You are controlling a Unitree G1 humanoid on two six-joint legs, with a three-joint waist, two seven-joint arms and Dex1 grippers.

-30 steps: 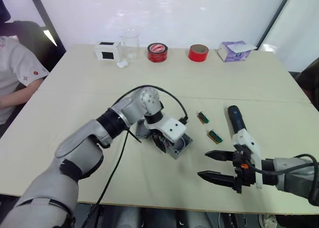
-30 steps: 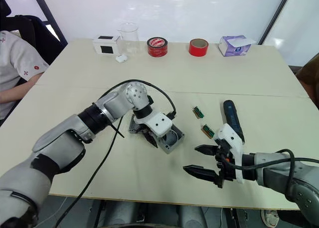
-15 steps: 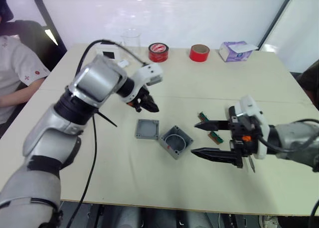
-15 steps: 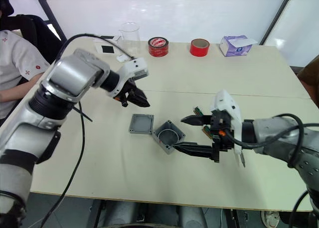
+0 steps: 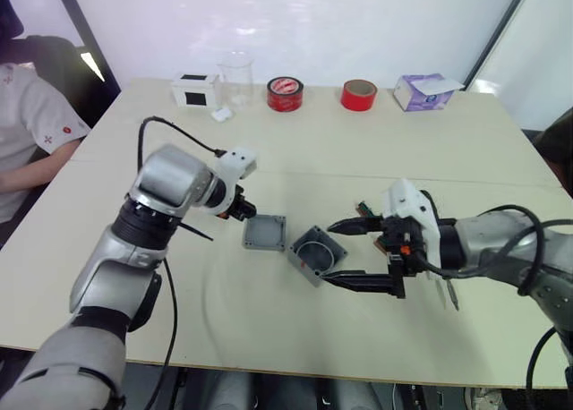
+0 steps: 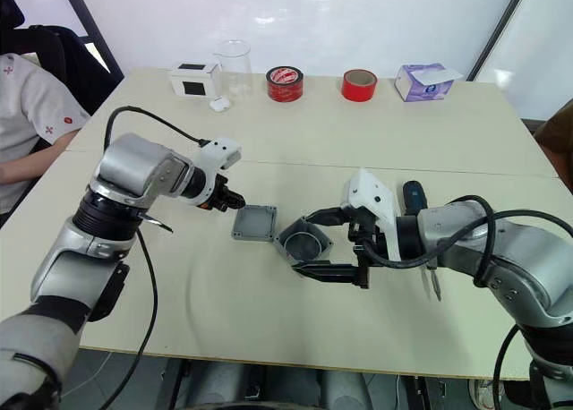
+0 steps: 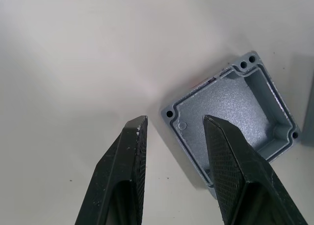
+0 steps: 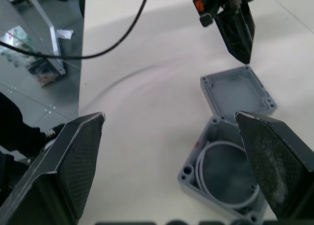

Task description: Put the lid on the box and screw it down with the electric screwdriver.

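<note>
Left gripper (image 7: 171, 131), slightly parted and empty, should straddle the shallow grey square lid's (image 5: 265, 233) left rim squarely.

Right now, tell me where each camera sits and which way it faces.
Left eye: on the head, looking down over the table; both arms show.
Right eye: beside it, same scene.
Left wrist: on the left arm, looking along open fingers at the lid.
Right wrist: on the right arm, fingers wide around the box.
Both wrist views share the lid.
</note>
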